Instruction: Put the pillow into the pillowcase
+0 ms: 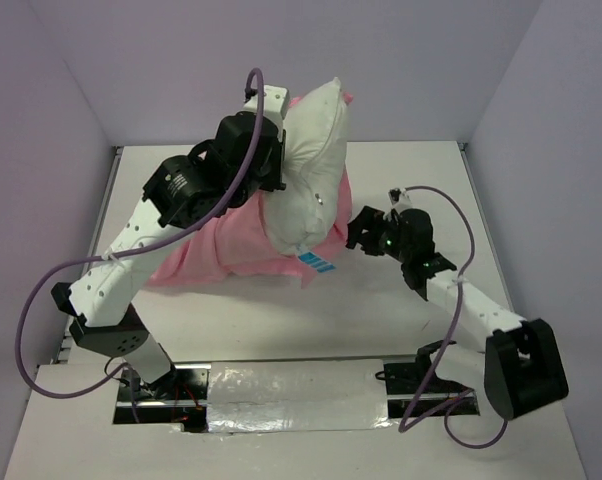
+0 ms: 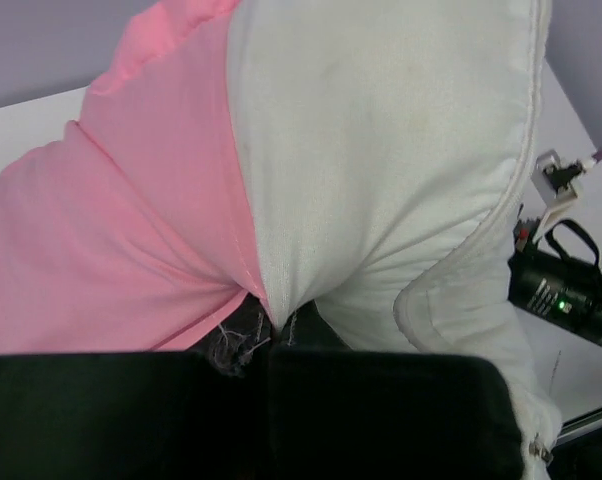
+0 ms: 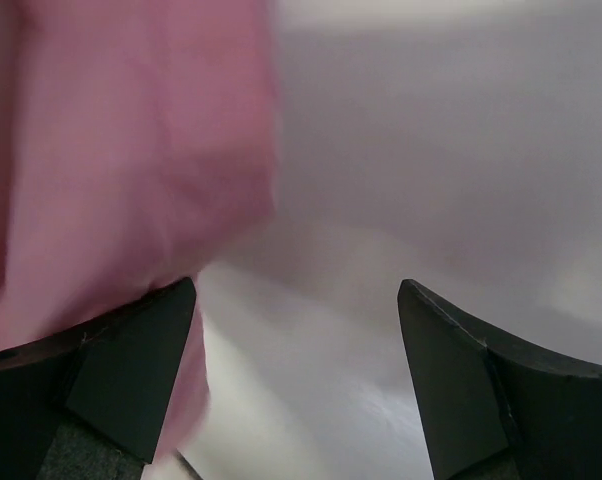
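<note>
Left pincer (image 2: 271, 325) clamps pillow (image 1: 306, 170) and pillowcase (image 1: 216, 255) together, the pillow standing on end over the table (image 1: 281, 320). Right pincer (image 3: 296, 290), jaws apart, moves just right of its lower end.

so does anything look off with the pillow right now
Yes. The pillow stands up on end and tilted, much of it bare outside the pillowcase, which hangs from the left gripper. The left gripper pinches white and pink fabric together. The right gripper is open and holds nothing.
</note>
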`<state>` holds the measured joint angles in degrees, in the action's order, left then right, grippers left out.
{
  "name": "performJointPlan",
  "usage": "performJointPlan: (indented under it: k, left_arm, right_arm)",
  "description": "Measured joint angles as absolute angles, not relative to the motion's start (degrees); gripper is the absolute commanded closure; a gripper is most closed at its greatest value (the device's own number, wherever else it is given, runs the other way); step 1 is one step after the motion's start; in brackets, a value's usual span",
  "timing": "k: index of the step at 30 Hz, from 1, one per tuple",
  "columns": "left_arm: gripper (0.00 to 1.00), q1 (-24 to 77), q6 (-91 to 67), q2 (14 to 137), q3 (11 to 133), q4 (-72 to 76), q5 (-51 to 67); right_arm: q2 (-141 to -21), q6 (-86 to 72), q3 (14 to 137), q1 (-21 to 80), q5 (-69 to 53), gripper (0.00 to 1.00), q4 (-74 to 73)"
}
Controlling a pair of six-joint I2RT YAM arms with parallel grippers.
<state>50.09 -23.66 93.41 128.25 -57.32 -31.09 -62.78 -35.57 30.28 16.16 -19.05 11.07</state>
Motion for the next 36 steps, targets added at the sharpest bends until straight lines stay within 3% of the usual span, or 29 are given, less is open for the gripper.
performJointPlan:
  k: [6,18,28,31,32,34,35,36]
  left_arm:
    - [1.0,49.6,-23.7,93.76,125.21,-56.99,-30.3]
    - [1.0,48.49,-23.75,93.03,123.35,-55.99,-30.72]
    - [1.0,48.45,-23.73,91.92,122.41,-55.61,-30.52]
    - [1.0,48.45,-23.77,91.39,121.49,-55.24,-30.52]
    - [1.0,48.45,-23.79,91.35,121.49,-55.27,-30.59]
    - [1.0,48.45,-23.9,91.18,121.45,-55.27,-30.85]
    - [1.0,48.4,-23.94,90.94,121.16,-55.11,-30.98]
    - [1.0,48.4,-23.94,90.48,120.53,-54.78,-31.14]
  right_arm:
    - [-72.23,-40.23,34.92,16.38,-24.43,0.09,23.73]
    - [-64.34,-39.42,34.59,11.05,-27.7,0.08,23.51]
    - [-80.66,-38.68,43.62,14.85,-31.83,0.1,24.27]
    - [-87.02,-39.35,47.37,16.25,-35.03,0.27,26.94]
    - [-89.12,-39.81,48.64,16.82,-36.05,0.44,28.12]
    - [-91.79,-39.88,50.43,17.85,-37.87,0.64,29.06]
    - [-92.44,-39.68,51.13,18.13,-38.33,0.97,29.04]
    - [-92.77,-39.18,51.81,18.46,-38.57,1.0,28.75]
